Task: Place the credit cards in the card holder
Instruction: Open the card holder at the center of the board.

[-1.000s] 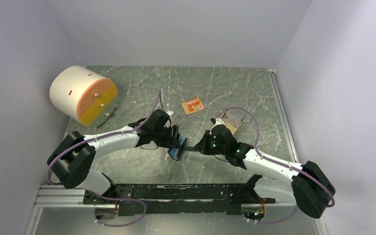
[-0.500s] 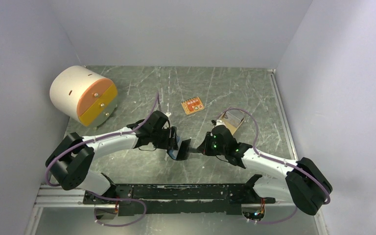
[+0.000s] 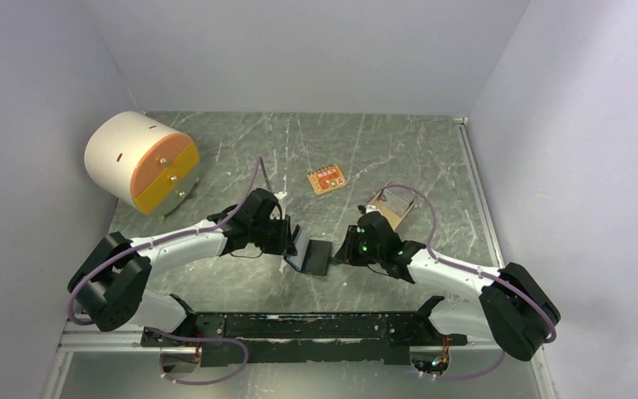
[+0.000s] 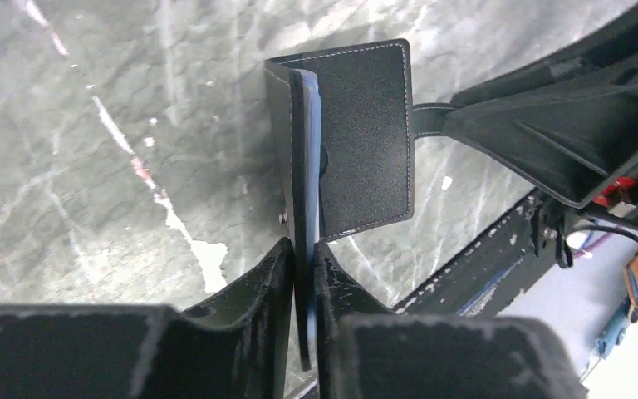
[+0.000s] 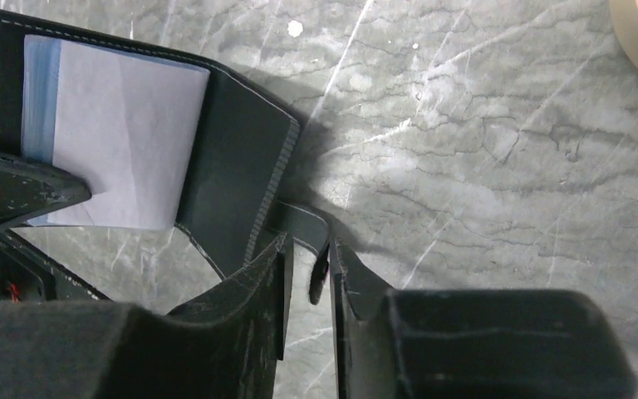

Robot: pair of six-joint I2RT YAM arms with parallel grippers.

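The black card holder (image 3: 311,256) lies spread open on the table between my two grippers. My left gripper (image 4: 303,245) is shut on one flap of the card holder (image 4: 365,141), black outside and blue inside. My right gripper (image 5: 307,249) stands slightly open. The snap tab (image 5: 303,223) hangs loose in that gap, leaning on the right finger. A pale bluish inner pocket (image 5: 116,133) faces the right wrist camera. Greyish flat pieces that look like the credit cards (image 3: 393,198) lie in a tan tray (image 3: 400,214) behind the right arm.
A white drum with orange and yellow drawer fronts (image 3: 139,162) stands at the far left. A small orange board (image 3: 326,179) lies mid-table behind the grippers. Pale walls close in on three sides, and a black rail (image 3: 299,326) runs along the near edge.
My left gripper has closed onto the card holder's flap. My right gripper has opened off the snap tab. The card holder has swung from edge-on to spread open, facing up.
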